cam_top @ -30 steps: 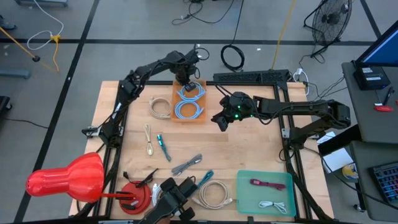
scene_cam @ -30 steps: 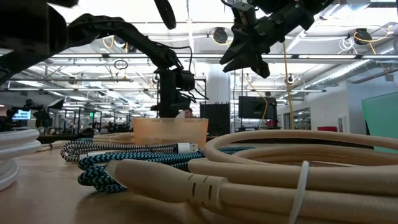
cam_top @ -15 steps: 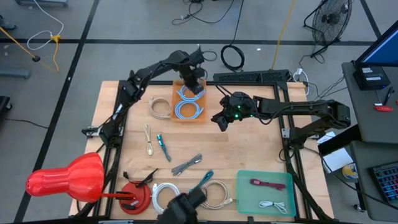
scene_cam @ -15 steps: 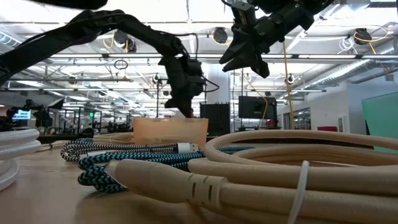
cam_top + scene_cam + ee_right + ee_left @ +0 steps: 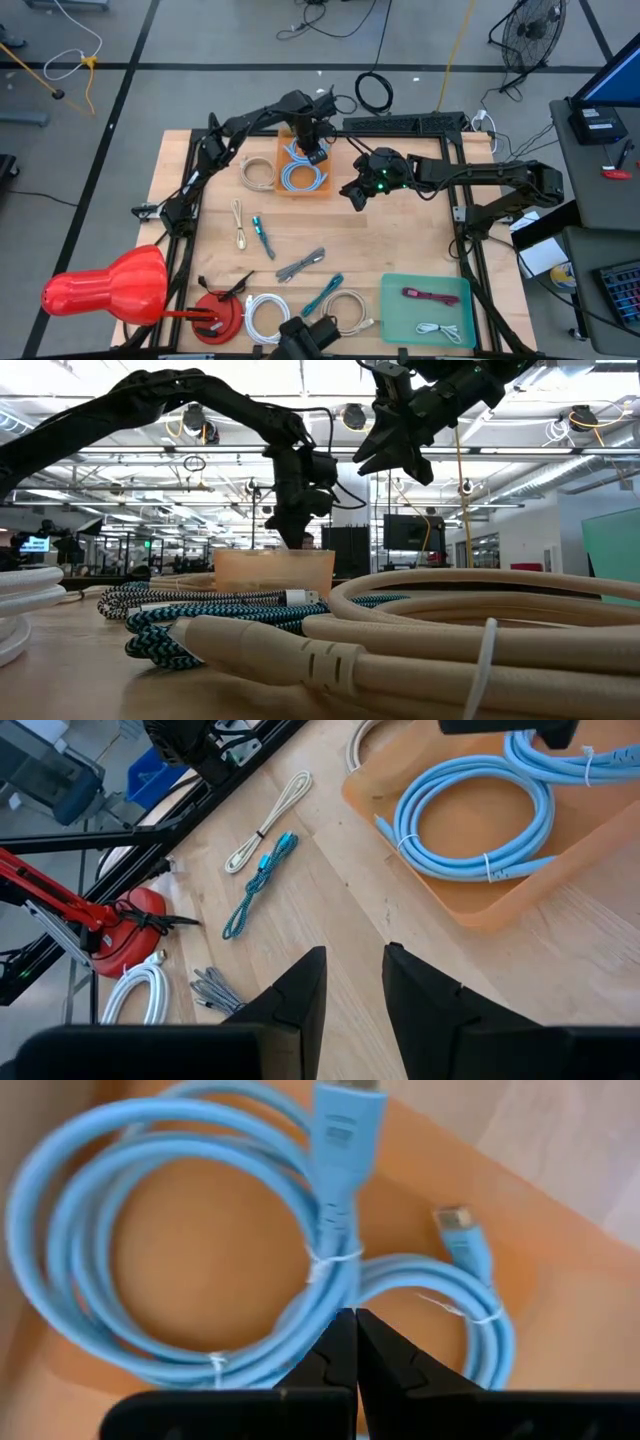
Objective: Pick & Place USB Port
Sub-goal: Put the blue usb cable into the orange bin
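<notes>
Wooden table (image 5: pixel 400 240) carries scattered coiled cables. Orange tray (image 5: pixel 302 188) sits at far centre of table, holding 2 light-blue USB cables (image 5: pixel 303 178), coiled and tied. Green tray (image 5: pixel 398 318) at near right holds dark red bundled cable and small white cable. Left gripper (image 5: pixel 315 152) reaches over orange tray, fingers pressed together, empty, tips just above blue coil (image 5: pixel 200 1250). Right gripper (image 5: pixel 355 195) hovers beside orange tray, on its right, fingers (image 5: pixel 300 985) partly apart, holding nothing.

Bright, even overhead light; the low view's foreground cables (image 5: pixel 480 625) look soft.
</notes>
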